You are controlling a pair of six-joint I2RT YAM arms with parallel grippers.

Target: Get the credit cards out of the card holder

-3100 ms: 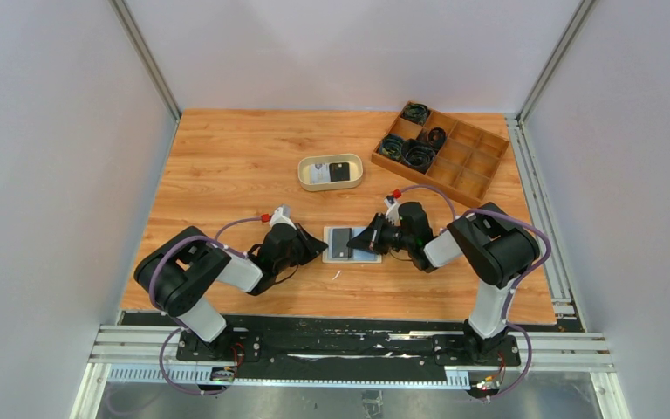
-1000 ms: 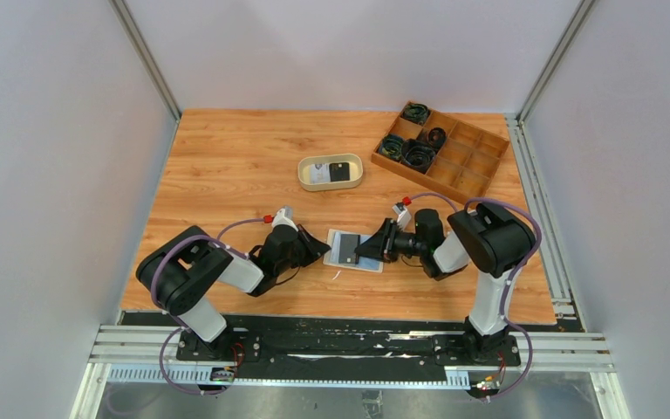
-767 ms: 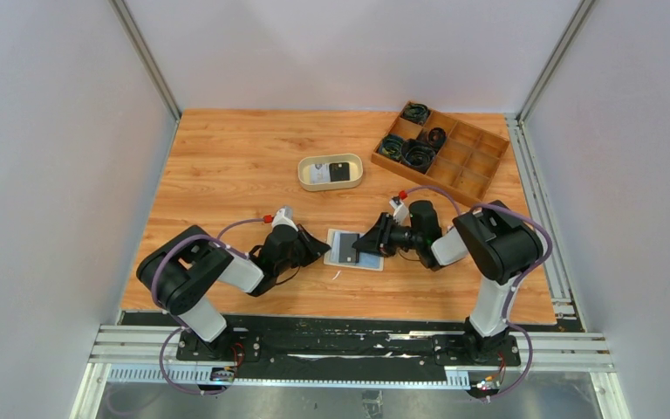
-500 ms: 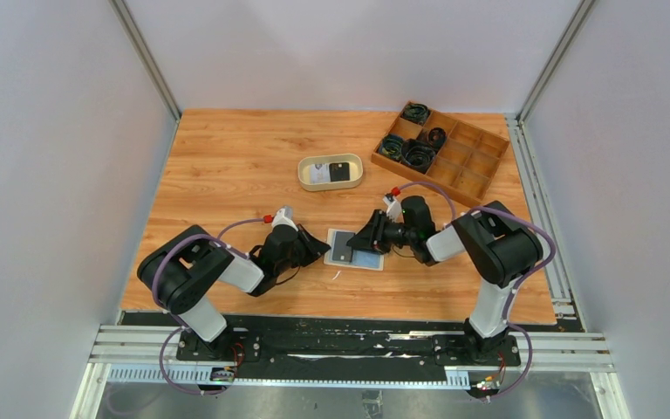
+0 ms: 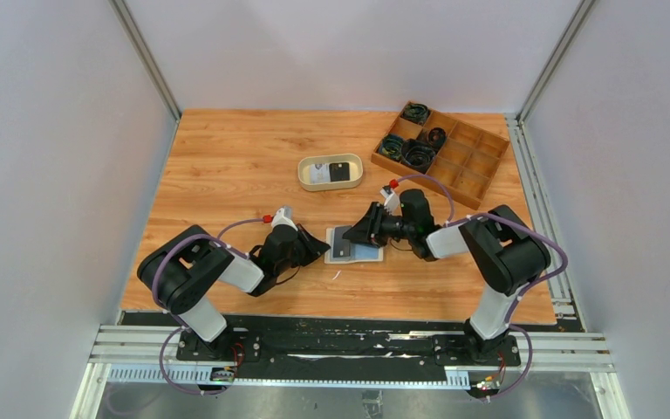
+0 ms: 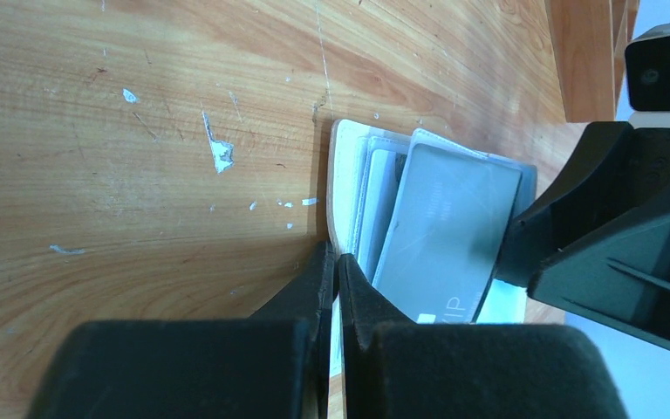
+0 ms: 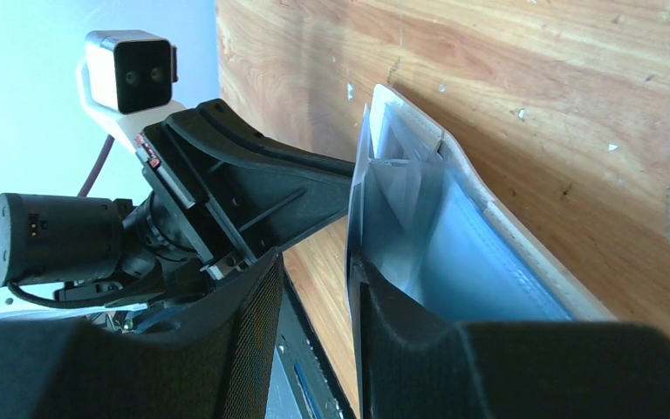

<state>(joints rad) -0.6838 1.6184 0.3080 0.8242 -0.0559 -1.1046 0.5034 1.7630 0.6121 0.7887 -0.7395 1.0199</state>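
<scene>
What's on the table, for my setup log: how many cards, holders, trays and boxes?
Cards in sight: 3 (grey card, white card, black card)
Card holder: 1
Oval tray: 1
Compartment box: 1
Total: 6

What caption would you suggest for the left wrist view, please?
Left pincer pinches an edge of the open card holder while the right pincer, fingers parted, straddles a grey card.
</scene>
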